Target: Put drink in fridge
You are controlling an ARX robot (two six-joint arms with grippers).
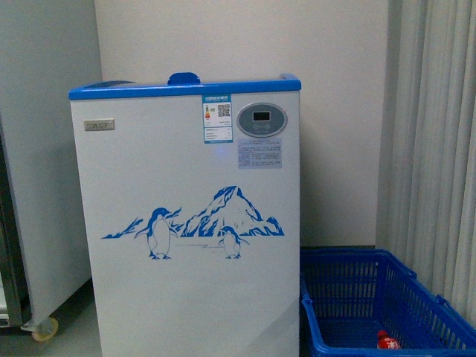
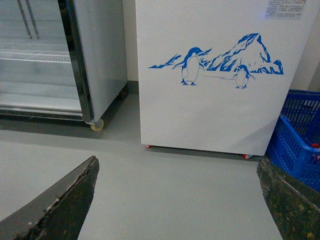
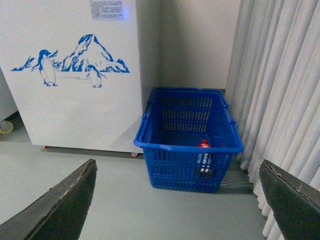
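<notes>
The fridge (image 1: 186, 223) is a white chest freezer with a blue top rim and a blue penguin-and-mountain drawing; it fills the middle of the front view and also shows in the left wrist view (image 2: 220, 110) and the right wrist view (image 3: 75, 105). The drink (image 3: 204, 145), a cola bottle with a red cap, stands inside the blue mesh basket (image 3: 150, 142); its red top shows in the front view (image 1: 387, 341). My left gripper (image 2: 177, 200) is open over bare floor before the fridge. My right gripper (image 3: 177, 200) is open, short of the basket. Neither arm shows in the front view.
A taller grey-white cabinet (image 1: 41, 149) on castors stands left of the fridge, its glass door and shelves in the left wrist view (image 2: 40, 55). The blue basket (image 1: 428, 294) sits right of the fridge, against grey curtains (image 3: 280, 75). Grey floor (image 2: 175, 175) lies in front.
</notes>
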